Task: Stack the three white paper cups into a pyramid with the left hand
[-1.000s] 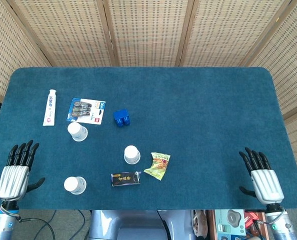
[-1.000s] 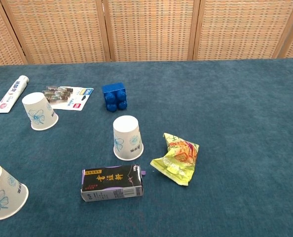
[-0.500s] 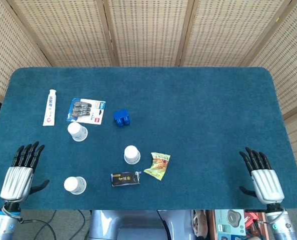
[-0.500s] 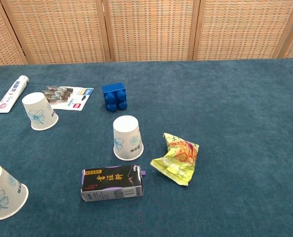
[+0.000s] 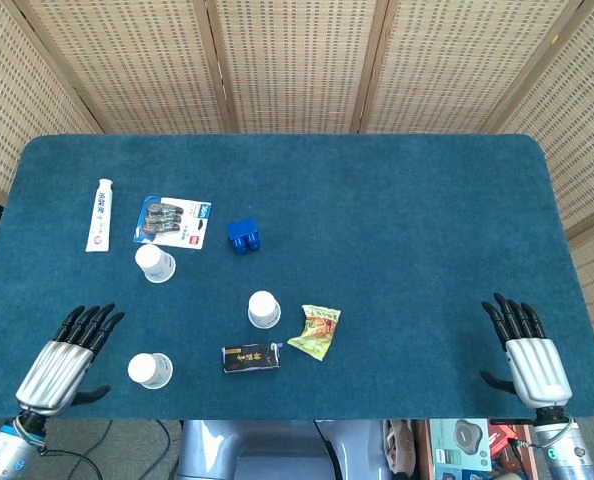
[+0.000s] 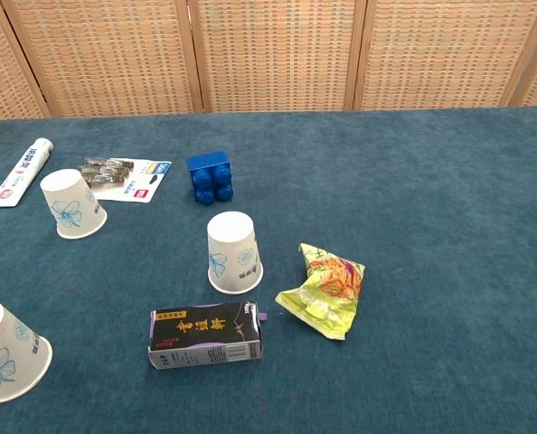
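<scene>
Three white paper cups stand upside down and apart on the bench (image 5: 397, 220): the near cup (image 5: 149, 370) just beside the left hand (image 5: 65, 359), whose fingers are spread and hold nothing, the middle cup (image 5: 264, 309) by a black carton (image 5: 251, 357) and snack packet (image 5: 315, 332), the far cup (image 5: 156, 263) near a battery pack (image 5: 173, 221). Right hand (image 5: 530, 360) lies spread and empty, well apart.

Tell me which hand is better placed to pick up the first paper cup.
Left. The left hand lies open just beside the nearest paper cup, all three cups standing on its half of the table. The right hand rests at the far right edge, well away from them.
</scene>
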You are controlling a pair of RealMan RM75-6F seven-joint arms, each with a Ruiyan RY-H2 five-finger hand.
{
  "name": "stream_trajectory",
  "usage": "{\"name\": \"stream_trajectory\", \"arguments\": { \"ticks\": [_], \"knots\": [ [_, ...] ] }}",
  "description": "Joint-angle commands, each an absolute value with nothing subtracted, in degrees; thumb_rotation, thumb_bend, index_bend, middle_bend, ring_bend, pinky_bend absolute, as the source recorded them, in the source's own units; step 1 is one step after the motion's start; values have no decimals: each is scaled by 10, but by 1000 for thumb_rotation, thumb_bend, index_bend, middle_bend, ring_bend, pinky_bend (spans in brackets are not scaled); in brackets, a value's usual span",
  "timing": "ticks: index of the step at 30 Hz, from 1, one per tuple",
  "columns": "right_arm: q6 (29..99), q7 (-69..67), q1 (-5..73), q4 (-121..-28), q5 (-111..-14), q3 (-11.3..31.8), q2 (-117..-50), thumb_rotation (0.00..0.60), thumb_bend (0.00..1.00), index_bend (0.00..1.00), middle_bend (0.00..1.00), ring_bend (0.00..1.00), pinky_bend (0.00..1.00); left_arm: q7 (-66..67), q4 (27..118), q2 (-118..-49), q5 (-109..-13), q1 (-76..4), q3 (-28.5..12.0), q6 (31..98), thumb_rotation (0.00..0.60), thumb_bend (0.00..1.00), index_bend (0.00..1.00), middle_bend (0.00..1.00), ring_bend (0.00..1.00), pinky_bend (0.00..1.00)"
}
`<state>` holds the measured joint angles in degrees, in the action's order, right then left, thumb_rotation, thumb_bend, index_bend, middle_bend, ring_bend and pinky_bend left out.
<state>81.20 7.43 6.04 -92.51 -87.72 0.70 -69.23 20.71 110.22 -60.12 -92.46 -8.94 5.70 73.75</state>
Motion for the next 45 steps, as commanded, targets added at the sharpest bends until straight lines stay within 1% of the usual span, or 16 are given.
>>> {"name": "stream_trajectory", "arguments": {
  "ticks": [1,8,15,17,25,30,37,45],
  "knots": [
    [813,73,60,-926,-878,7,-692,600,0,0,0,0,0,230,1128,-581,-907,-105,65,705,600,144,33,0,0,0],
    [815,68,59,-926,-878,7,-690,600,0,0,0,0,0,261,1133,-597,-864,-122,60,663,600,144,95,0,0,0],
    [815,66,59,-925,-879,8,-689,600,0,0,0,0,0,293,1113,-640,-816,-141,47,629,600,144,202,0,0,0],
    [815,65,59,-925,-879,8,-689,600,0,0,0,0,0,298,1108,-651,-806,-145,44,624,600,144,210,0,0,0],
    [817,61,59,-925,-880,8,-688,600,0,0,0,0,0,320,1080,-699,-766,-157,28,619,600,143,234,0,0,0],
    [816,59,59,-925,-879,8,-687,600,0,0,0,0,0,330,1070,-721,-757,-164,24,620,600,144,290,0,0,0],
    [818,56,58,-924,-881,9,-686,600,0,0,0,0,0,330,1064,-736,-749,-168,23,623,600,144,389,0,0,0],
    [817,57,59,-923,-879,9,-687,600,0,0,0,0,0,321,1064,-735,-752,-171,20,635,600,147,432,0,0,0]
  ]
}}
